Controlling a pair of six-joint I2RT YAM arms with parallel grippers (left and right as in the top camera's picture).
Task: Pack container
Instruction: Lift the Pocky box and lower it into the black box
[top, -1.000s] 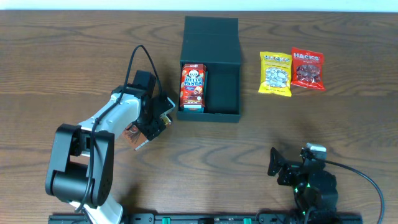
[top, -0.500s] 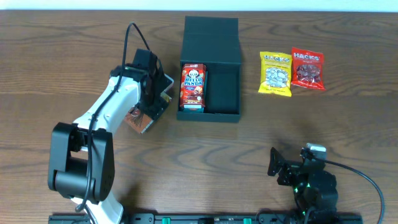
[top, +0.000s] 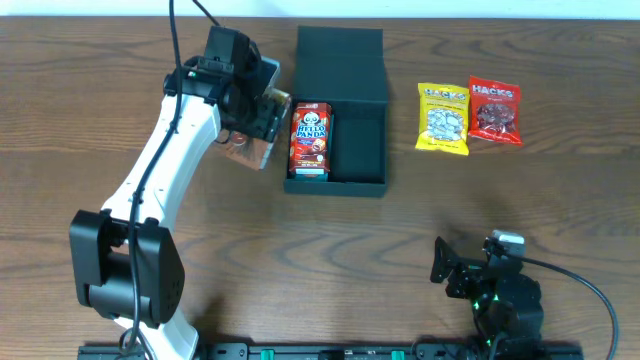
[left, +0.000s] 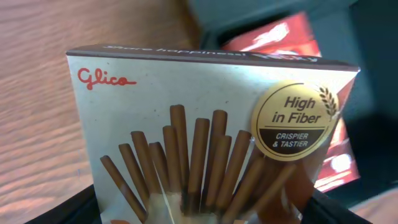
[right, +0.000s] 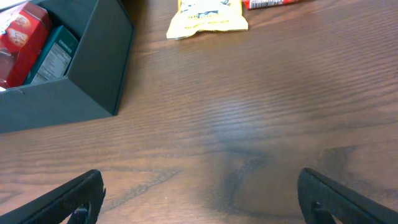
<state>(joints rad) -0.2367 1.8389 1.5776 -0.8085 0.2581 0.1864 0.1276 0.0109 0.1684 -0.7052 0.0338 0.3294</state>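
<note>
The container (top: 360, 135) sits open at the top centre of the overhead frame, its lid flap folded back toward the upper edge. A Hello Panda box (top: 311, 140) stands against its left wall.

The left end effector (top: 258, 125) is just beside that left wall, outside it, gripping a Glico stick box (left: 205, 124). Whether the stick box touches the wall I cannot tell. In the left wrist frame the container fills the upper right behind the stick box.

The right end effector (right: 199, 202) is well apart, at the lower right, jaws wide over bare counter (top: 300, 260). In its frame the container is at upper left.

A yellow bag (top: 443, 118) and a red bag (top: 494, 111) lie right of the container.
</note>
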